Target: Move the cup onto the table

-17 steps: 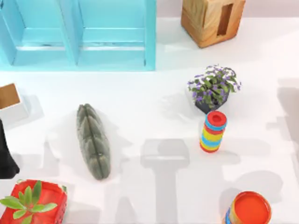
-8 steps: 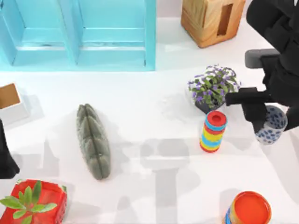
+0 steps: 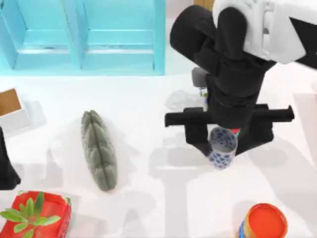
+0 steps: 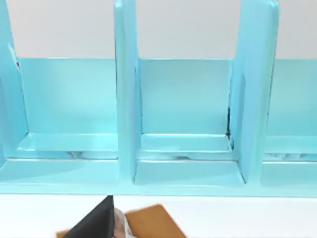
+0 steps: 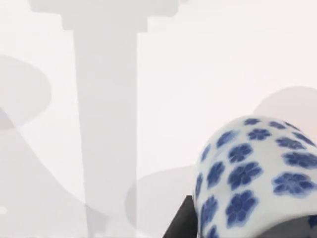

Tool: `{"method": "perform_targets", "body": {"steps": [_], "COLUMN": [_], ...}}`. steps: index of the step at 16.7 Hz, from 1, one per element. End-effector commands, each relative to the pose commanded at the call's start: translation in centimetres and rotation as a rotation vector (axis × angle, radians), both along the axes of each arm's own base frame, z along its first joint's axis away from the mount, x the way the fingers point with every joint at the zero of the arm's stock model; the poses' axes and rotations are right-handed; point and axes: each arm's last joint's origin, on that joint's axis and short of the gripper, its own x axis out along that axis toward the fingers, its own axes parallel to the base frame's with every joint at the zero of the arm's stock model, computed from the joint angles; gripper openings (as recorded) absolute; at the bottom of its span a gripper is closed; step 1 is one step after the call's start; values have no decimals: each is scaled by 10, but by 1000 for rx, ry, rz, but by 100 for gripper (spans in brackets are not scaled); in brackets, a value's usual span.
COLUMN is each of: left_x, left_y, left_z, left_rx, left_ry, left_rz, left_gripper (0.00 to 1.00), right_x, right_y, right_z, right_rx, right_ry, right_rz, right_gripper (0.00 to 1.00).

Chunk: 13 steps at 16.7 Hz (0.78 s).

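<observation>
Blue-flowered cup (image 3: 221,148) is pinched by the right gripper (image 3: 222,141) fingers over the worktop (image 3: 148,198); cup interior can't be made out. Left fingers: can't tell.

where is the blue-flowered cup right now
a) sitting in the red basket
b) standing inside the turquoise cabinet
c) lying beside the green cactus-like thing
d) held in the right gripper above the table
d: in the top view the cup sits at the right gripper, carried over the white table, well right of the green ribbed thing.
</observation>
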Motion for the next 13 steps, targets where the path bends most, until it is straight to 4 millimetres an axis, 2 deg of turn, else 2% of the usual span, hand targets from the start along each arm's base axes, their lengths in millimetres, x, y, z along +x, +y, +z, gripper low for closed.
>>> {"method": "perform_targets", "body": {"steps": [3,6,8,13], "left_x": [0,0,0,0], "left_y": [0,0,0,0], "left_z": [0,0,0,0], "left_rx": [0,0,0,0], "left_ry": [0,0,0,0], "left_rz": [0,0,0,0], "left_gripper": [100,100,100,100], "right_x": [-10,-19,-22,-21], "right_y": [35,60,67,65], "right_z": [-1,-5,-7,-6], "right_rx": [6,10,9,9], "right_ry": [-26,-40,-41,-39], "right_rz": [-17,-30,-35,-40], "right_gripper": [0,0,0,0]}}
